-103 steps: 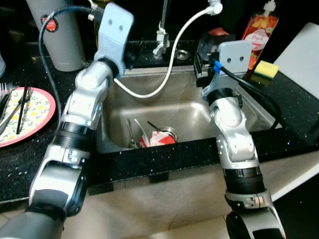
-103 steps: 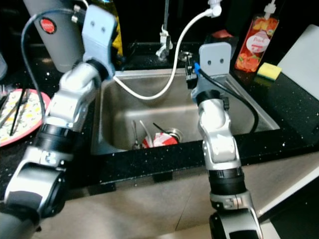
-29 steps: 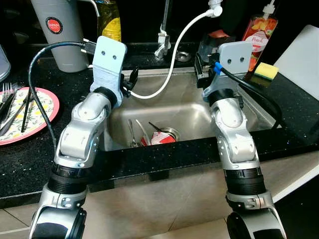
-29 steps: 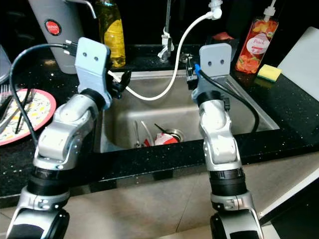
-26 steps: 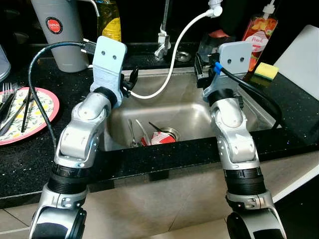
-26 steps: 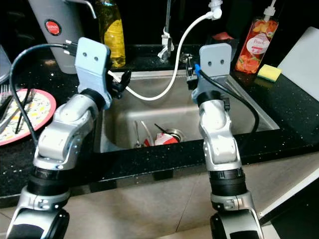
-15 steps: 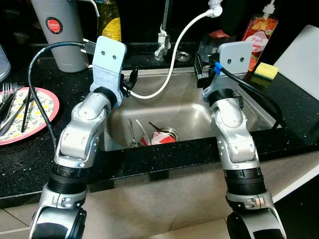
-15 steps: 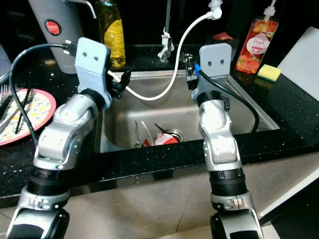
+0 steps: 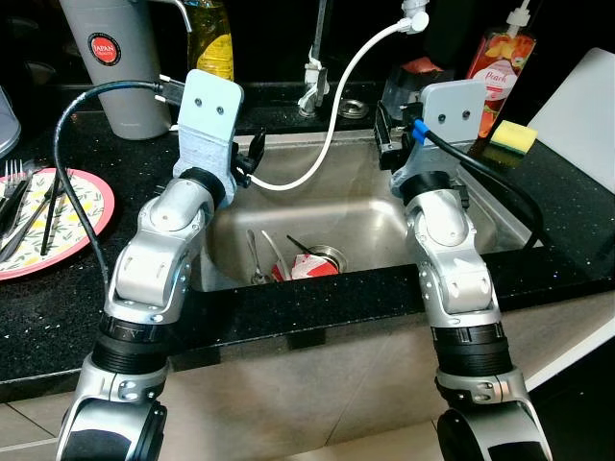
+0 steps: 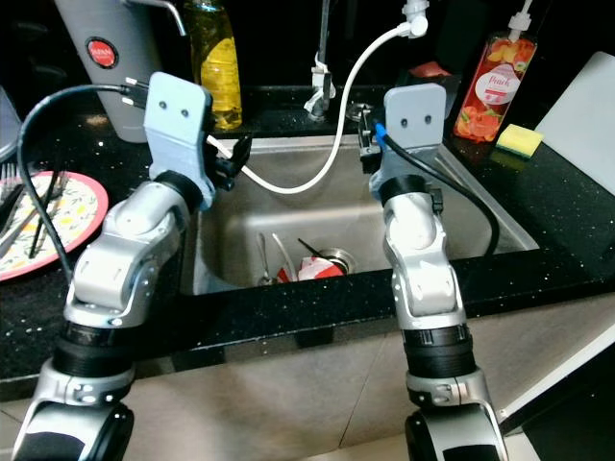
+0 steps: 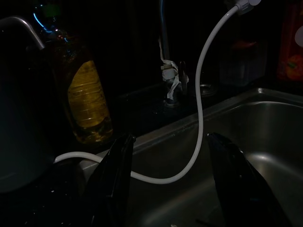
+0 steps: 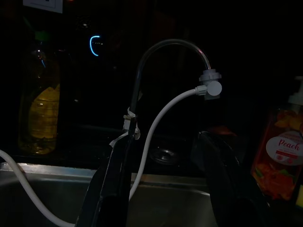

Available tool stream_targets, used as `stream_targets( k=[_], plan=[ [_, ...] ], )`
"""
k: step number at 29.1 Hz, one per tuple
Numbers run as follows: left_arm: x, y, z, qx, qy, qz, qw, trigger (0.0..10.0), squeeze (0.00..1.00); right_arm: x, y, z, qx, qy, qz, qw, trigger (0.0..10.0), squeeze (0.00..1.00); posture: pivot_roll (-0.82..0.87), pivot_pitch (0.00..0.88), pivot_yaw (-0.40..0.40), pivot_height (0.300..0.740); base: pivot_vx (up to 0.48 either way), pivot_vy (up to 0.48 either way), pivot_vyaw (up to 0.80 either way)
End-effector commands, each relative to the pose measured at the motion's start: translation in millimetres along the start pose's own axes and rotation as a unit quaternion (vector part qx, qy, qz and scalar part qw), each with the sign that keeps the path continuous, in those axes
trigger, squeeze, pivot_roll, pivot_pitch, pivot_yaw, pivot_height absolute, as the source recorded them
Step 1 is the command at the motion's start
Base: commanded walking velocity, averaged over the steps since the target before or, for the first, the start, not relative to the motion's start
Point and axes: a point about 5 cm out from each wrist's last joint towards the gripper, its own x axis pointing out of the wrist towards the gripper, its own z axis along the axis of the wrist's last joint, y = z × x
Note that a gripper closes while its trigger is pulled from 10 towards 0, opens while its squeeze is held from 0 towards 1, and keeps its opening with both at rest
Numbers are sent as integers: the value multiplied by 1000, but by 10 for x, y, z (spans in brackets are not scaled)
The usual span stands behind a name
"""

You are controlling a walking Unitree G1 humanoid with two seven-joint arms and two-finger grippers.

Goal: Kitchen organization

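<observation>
Left hand [image 11: 170, 189] swung from counter to steel sink [image 9: 365, 206] rim; both hands spread, empty; right hand [image 12: 163, 189].

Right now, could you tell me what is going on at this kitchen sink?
The robot stands at the sink with both arms raised over it. The left claw and the right claw are both open and hold nothing. A white hose hangs from the tap into the basin. Some cutlery and a red item lie near the drain. A patterned plate with utensils on it sits on the counter to the robot's left; a yellow sponge sits to its right.
</observation>
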Motion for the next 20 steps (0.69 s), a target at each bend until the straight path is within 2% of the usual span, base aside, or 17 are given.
stream_targets(
  k=[1, 20],
  plan=[
    [6, 1, -39, 3, 10, 4, 1000, 10000, 0, 14, -21, 5, -3, 1, -3, 1000, 10000, 0, 61, 0, -43, 740, 0, 0, 0],
    [19, -10, -43, 2, 8, 3, 1000, 10000, 0, 24, -15, 18, -4, -2, 1, 1000, 10000, 0, 55, 0, -43, 740, 0, 0, 0]
  ],
)
